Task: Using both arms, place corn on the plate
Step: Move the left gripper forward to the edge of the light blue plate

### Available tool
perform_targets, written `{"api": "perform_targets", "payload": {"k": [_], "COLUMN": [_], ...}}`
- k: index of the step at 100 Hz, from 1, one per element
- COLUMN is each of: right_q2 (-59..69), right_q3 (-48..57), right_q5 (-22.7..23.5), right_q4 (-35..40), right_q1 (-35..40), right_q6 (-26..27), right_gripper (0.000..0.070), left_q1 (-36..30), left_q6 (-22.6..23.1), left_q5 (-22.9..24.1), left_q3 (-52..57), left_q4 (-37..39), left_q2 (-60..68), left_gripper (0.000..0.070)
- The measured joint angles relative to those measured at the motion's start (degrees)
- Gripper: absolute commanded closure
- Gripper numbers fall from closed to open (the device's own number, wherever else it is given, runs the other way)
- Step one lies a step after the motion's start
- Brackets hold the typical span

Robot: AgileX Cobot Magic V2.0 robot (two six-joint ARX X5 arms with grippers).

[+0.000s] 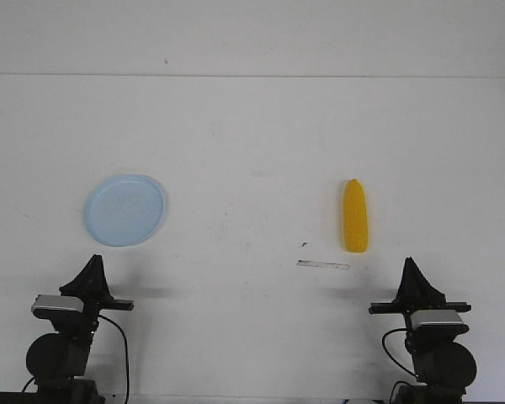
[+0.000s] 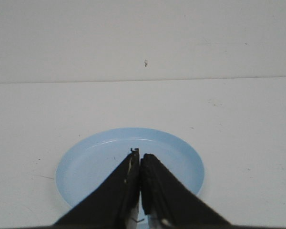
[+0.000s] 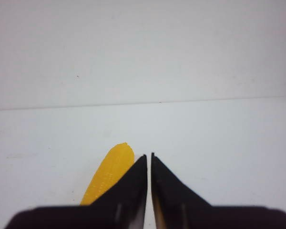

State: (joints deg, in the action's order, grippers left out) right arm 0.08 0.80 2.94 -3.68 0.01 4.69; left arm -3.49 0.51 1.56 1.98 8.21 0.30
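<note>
A plain white tabletop backed by a white wall is seen here, pretty bare setup. The bright yellow toy corn cob with one tapered end is lying flat on the right side, pointing roughly away from the robot, while the round pale blue plastic plate with a low rim is parked well apart on the left, with nothing on it. Both arms are pulled back at the near edge: the left gripper is pressed together just short of the plate, and the right gripper is basically closed too, only a hairline slit left between the tips. So nothing has been grabbed yet, and the left arm's reach for the plate looks like the step in hand. For the corn grasp to go well, the right jaws should probably be spread first, lined up across the cob's width and brought down around its thick middle, since the rounded plastic could easily be rolled or squirted out of an off-centre pinch. A thin pale strip near the corn is only caught by the front view; the wrist views give the close-up fingertip gaps, plus the plate and the corn.
</note>
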Motion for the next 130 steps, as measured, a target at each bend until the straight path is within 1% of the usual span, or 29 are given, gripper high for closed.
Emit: {"api": "perform_targets", "payload": {"k": [29,39,51,60,74,90,98,117,130], "right_q2": [0.0,0.0,0.0,0.0,0.0,0.0,0.0,0.0,0.0], "right_q3": [0.0,0.0,0.0,0.0,0.0,0.0,0.0,0.0,0.0], "right_q5": [0.0,0.0,0.0,0.0,0.0,0.0,0.0,0.0,0.0], "right_q4": [0.0,0.0,0.0,0.0,0.0,0.0,0.0,0.0,0.0], "right_q1": [0.0,0.0,0.0,0.0,0.0,0.0,0.0,0.0,0.0], "right_q6": [0.0,0.0,0.0,0.0,0.0,0.0,0.0,0.0,0.0], "right_gripper": [0.0687,0.0687,0.0687,0.0687,0.0688,0.0688,0.0688,0.0687,0.0688], "left_q1": [0.0,0.0,0.0,0.0,0.0,0.0,0.0,0.0,0.0], "left_q6": [0.0,-0.2,-2.9,-4.6,-5.2,-5.6,-5.5,-2.2,-1.0], "left_q5": [0.0,0.0,0.0,0.0,0.0,0.0,0.0,0.0,0.0], "left_q3": [0.0,0.0,0.2,1.7,8.0,15.9,19.9,29.7,37.0], "left_q4": [0.1,1.9,5.6,5.0,3.4,1.8,1.6,1.2,-3.8], "left_q2": [0.0,0.0,0.0,0.4,3.4,11.8,18.3,35.2,47.4], "left_gripper": [0.0699,0.0699,0.0699,0.0699,0.0699,0.0699,0.0699,0.0699,0.0699]}}
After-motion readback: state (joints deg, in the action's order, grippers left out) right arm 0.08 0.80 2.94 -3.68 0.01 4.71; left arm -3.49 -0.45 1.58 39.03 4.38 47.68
